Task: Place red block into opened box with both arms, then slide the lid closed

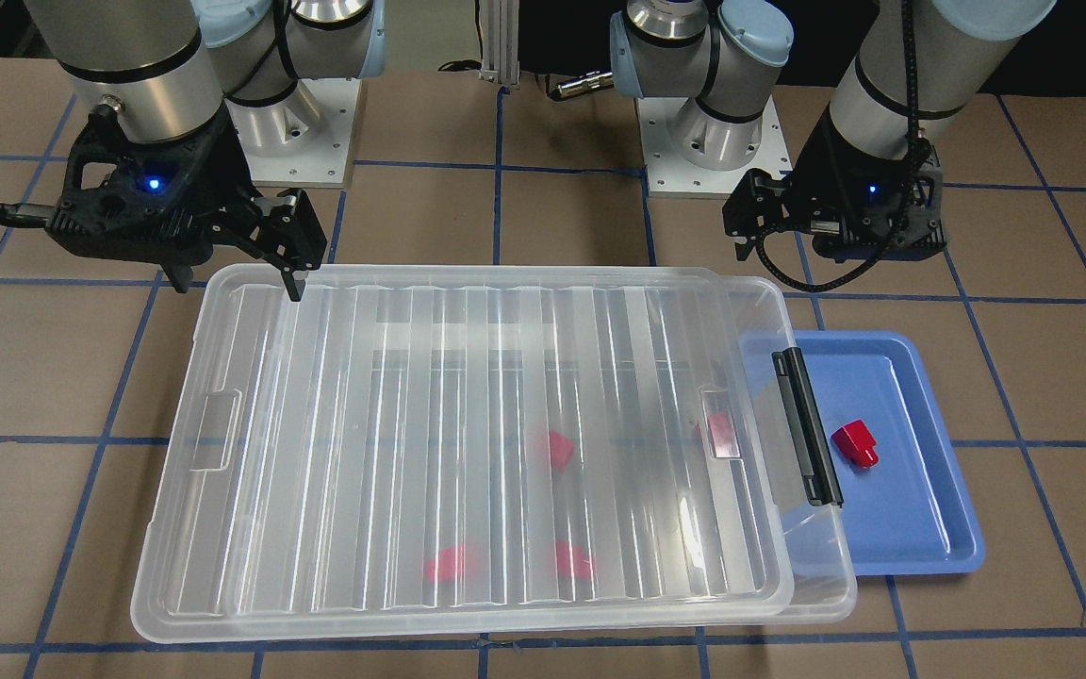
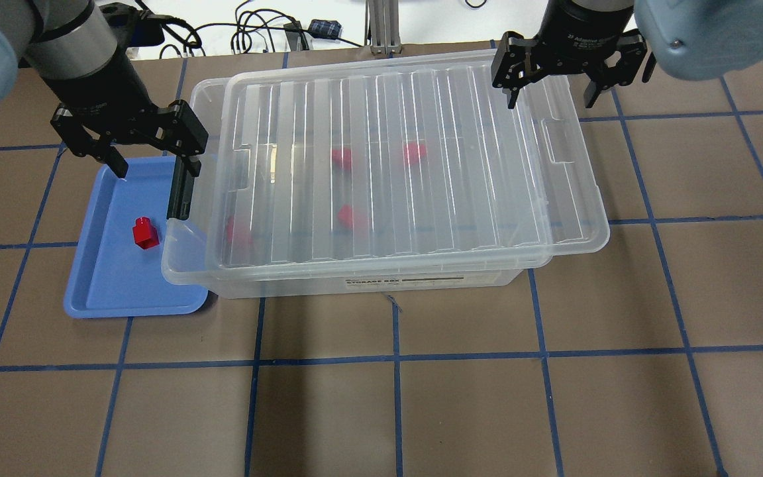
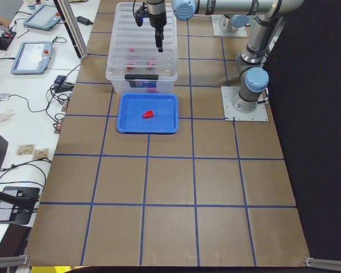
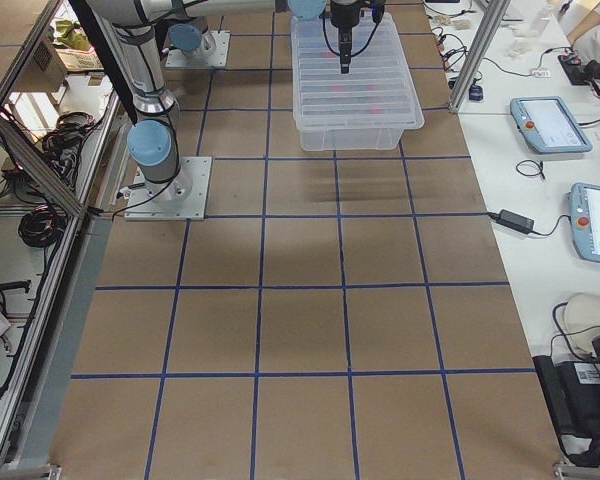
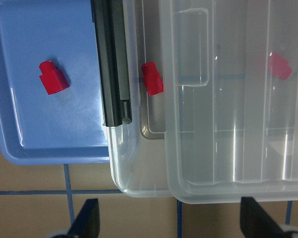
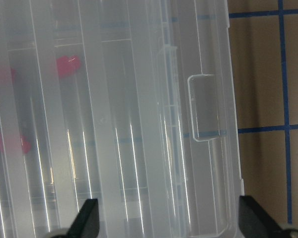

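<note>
**A:** How far along does this look?

**B:** Well on, I'd judge. Four red blocks (image 2: 342,159) show through the lid (image 2: 487,165), already lying in the box (image 2: 421,281). One red block (image 2: 144,234) lies on the blue tray (image 2: 123,291), below the left end effector (image 2: 155,165) and a little farther from the robot than it.

**A:** Is either arm holding anything?

**B:** No. The left end effector has its fingers spread wide and is empty. So is the right end effector (image 2: 550,99), which hangs over the lid's far corner at the other end.

**A:** And the lid?

**B:** It rests on the box but sits shifted toward the right end effector. A narrow strip is uncovered beside the black latch (image 2: 179,192), just under the left one. What seems left is dropping in the tray block, if it counts, then sliding the lid fully home.

**A:** What are the parts like?

**B:** The box is clear, glossy plastic, shallow, with rounded corners. The lid is a thin clear sheet with parallel raised ribs and a rectangular notch at each short end. It looks slick, so it should slide easily. The block is hard, bright plastic, boxy with a narrower stepped end. The tray is smooth and opaque, and the counter (image 2: 421,397) is matte brown with blue tape lines.
</note>
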Tool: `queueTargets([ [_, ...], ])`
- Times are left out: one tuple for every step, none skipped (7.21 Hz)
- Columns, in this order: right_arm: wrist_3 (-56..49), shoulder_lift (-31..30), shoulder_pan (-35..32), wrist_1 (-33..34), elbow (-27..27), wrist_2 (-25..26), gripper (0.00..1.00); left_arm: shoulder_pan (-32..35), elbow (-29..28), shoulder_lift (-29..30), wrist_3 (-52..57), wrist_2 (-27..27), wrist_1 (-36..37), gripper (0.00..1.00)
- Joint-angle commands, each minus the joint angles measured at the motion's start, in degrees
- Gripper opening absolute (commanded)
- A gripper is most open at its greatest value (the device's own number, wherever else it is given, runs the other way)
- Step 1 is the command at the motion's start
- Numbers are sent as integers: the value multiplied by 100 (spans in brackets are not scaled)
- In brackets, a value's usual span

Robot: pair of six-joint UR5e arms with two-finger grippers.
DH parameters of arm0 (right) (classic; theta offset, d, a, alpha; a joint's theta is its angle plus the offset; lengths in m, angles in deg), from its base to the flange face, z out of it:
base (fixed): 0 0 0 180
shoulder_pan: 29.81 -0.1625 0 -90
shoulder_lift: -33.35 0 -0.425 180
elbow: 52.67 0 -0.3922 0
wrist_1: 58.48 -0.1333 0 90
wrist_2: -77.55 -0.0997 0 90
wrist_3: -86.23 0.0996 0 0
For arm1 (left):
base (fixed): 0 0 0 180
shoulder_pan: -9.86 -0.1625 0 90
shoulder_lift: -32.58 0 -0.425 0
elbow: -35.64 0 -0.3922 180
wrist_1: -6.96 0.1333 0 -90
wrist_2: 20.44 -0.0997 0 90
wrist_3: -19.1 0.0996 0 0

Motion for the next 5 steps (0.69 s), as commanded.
queueTargets([
  [-18, 8, 30, 7, 0, 2, 100, 1, 0, -12, 0, 8, 2, 100],
  [-18, 17, 48, 7, 9, 2, 100, 1, 0, -29, 0, -1, -16, 100],
  [-148, 52, 118, 59, -8, -16, 100, -34, 0, -30, 0, 8, 2, 100],
  [-411, 96, 292, 95, -35, -33, 100, -78, 0, -38, 70, -1, -7, 100],
  [-683, 209, 486, 130, -131, -68, 100, -96, -9, -38, 79, -1, -33, 100],
])
